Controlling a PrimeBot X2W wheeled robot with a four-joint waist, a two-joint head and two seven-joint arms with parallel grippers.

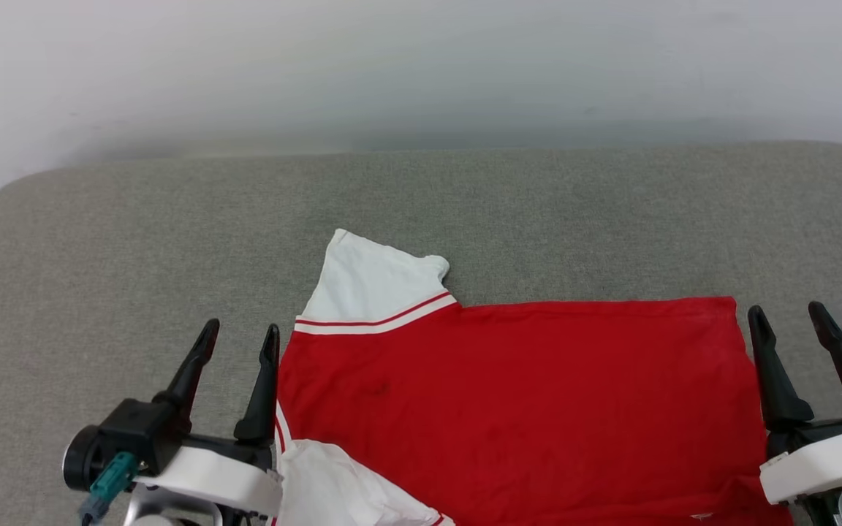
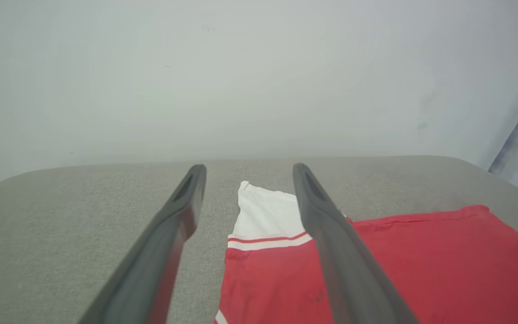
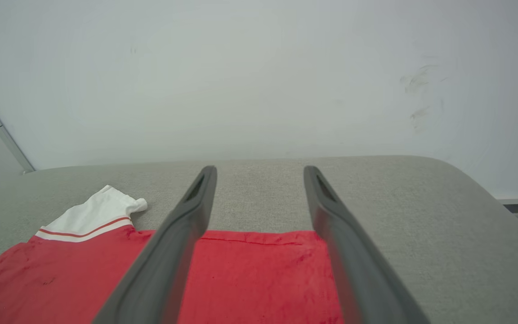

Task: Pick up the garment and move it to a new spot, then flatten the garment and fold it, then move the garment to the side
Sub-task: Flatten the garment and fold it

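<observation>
the shirt lay flat; left gripper and right gripper flanked it, wide open and empty, probably poised to fold.

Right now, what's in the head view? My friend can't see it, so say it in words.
A red shirt with white sleeves lies on a grey table top. The left pincer and right pincer stand open at its two sides, holding nothing.

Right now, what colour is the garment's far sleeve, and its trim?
White sleeve, with red-and-white striped trim; clearest in the head view.
</observation>
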